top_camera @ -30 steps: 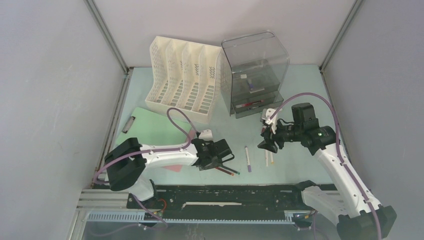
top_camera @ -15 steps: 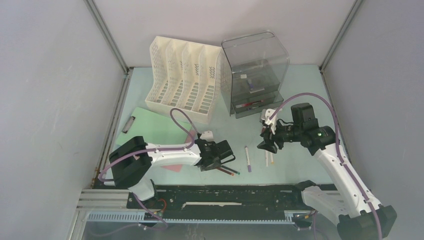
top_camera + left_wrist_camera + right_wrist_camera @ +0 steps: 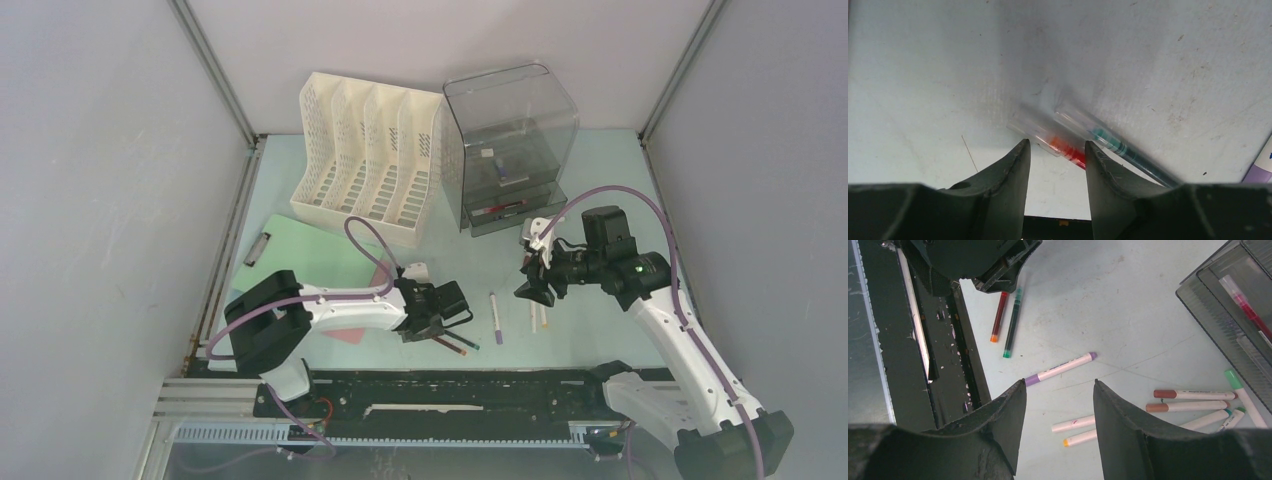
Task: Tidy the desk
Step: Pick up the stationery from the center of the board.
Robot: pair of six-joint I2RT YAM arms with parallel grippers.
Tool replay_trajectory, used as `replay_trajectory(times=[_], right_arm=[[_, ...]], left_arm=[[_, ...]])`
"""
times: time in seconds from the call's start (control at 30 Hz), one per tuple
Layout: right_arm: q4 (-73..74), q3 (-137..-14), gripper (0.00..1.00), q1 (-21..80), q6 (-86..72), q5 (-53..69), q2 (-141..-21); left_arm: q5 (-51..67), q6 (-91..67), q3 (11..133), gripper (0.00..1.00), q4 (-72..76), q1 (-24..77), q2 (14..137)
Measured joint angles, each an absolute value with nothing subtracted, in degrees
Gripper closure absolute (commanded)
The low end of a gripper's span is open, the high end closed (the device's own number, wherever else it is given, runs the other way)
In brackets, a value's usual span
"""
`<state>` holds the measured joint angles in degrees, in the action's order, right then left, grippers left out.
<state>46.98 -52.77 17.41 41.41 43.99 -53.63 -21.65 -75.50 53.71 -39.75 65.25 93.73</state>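
Purple marker [image 3: 1264, 167] cut by frame edge; red pen's [image 3: 1068, 150] lower end hidden.

The desk [image 3: 470, 262]: pale mint-green, flat, level.
I find its surface smooth and matte, marked by fine scratches and small dark specks.

No legible text, labels, brands, numbers anywhere; faint print on brown marker [image 3: 1188, 394] too small to read.

Blocked at 12 o'clock by white file rack [image 3: 370, 160] and smoky drawer box [image 3: 510, 140]; green clipboard [image 3: 310, 255] at 9; loose pens [image 3: 497, 318] at 6; bare desk [image 3: 470, 270] between them.
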Motion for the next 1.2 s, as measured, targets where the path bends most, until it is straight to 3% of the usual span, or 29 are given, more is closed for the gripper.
replay_trajectory(times=[0.27,0.37,0.57,0.9,1.2], right_arm=[[46.98,-52.77,0.4,17.41,41.41,44.01,-53.63],[46.98,-52.77,0.41,17.41,41.41,44.01,-53.63],[46.98,-52.77,0.4,17.41,41.43,44.01,-53.63],[47.0,-52.77,0.4,17.41,41.43,44.03,-53.63],[47.0,-52.77,0.4,17.41,41.43,44.03,-53.63]], left_arm=[[-21.74,-75.59,53.71,0.63,-39.72,65.25,93.86],[-21.82,-75.66,53.71,0.74,-39.62,65.25,93.89],[-22.28,-75.66,53.67,0.76,-39.51,65.25,94.04],[-26.02,-75.44,53.67,0.74,-40.34,65.36,94.56],[-30.15,-74.37,53.69,0.58,-42.3,65.36,95.15]])
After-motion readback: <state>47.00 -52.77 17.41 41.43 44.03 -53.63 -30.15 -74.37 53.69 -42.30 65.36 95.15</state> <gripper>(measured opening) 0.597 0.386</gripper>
